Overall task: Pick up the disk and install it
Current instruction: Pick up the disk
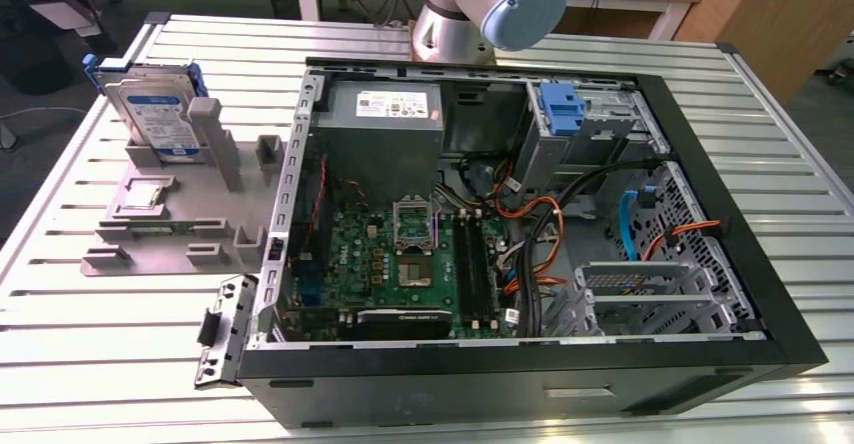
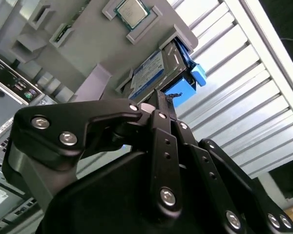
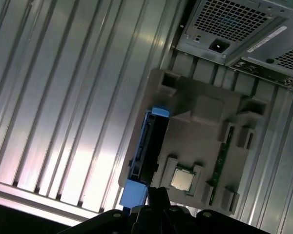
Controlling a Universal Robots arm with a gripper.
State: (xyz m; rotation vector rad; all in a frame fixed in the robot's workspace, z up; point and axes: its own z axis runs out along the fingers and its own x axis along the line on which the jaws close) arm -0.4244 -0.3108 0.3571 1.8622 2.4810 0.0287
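The disk (image 1: 147,114), a silver hard drive with a white-and-blue label in a blue carrier, stands on edge in a slot of the grey holder (image 1: 180,179) at the exterior view's left. In both wrist views the disk (image 2: 150,73) (image 3: 149,146) lies beyond the fingertips of my black gripper (image 2: 159,98) (image 3: 155,191). The gripper hovers over the disk, apart from it, its fingers pressed together with nothing between them.
The open computer case (image 1: 300,164) lies on the slatted metal table (image 1: 747,104), with the motherboard (image 1: 400,254) and cables exposed and a blue bracket (image 1: 563,114) in the drive bay. A small square silver chip (image 2: 132,10) rests on the grey holder. The arm's base (image 1: 487,9) stands behind the case.
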